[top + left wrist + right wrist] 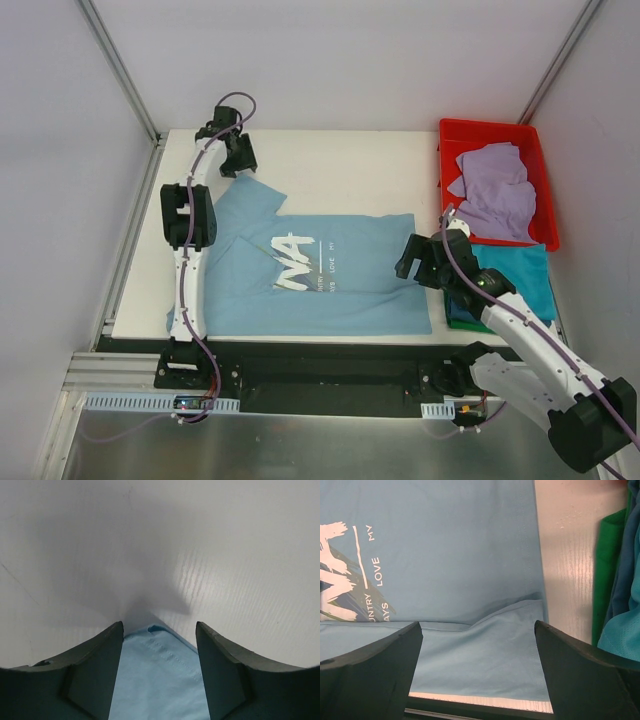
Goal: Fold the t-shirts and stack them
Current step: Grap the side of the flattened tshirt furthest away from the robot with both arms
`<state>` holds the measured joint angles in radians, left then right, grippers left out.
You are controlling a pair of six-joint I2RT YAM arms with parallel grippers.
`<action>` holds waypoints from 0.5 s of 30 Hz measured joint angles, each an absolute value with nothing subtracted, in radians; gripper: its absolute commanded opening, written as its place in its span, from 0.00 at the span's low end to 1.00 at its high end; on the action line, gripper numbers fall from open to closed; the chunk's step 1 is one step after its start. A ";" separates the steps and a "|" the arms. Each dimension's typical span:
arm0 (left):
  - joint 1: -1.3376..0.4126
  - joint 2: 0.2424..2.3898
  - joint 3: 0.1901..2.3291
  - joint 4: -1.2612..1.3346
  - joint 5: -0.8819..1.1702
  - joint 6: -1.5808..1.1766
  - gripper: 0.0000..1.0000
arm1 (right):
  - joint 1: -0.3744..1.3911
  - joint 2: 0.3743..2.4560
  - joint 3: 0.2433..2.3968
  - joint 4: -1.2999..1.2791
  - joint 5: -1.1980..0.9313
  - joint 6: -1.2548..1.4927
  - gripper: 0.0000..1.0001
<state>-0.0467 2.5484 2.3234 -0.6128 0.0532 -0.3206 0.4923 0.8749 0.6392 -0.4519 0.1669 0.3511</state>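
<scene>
A light blue t-shirt [330,285] with white lettering [295,262] lies spread flat on the white table [350,170]. My left gripper [238,157] is at its far left sleeve [250,197]. In the left wrist view the sleeve corner [157,675] lies between the dark fingers [95,670], which stand apart around it, so the left gripper [159,630] is open. My right gripper [416,262] hovers open over the shirt's near right hem [485,660]; the right gripper [477,630] holds nothing. A lavender t-shirt [497,190] lies in the bin.
A red plastic bin [448,140] stands at the far right corner. In front of it sits a stack of teal [520,275], blue and green [602,580] shirts. Grey walls enclose the table, and its near edge [485,702] runs just below the hem.
</scene>
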 measured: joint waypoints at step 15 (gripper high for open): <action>-0.052 2.552 2.386 -0.744 -0.006 -0.306 0.43 | 0.492 0.863 0.615 -0.451 0.157 0.359 0.96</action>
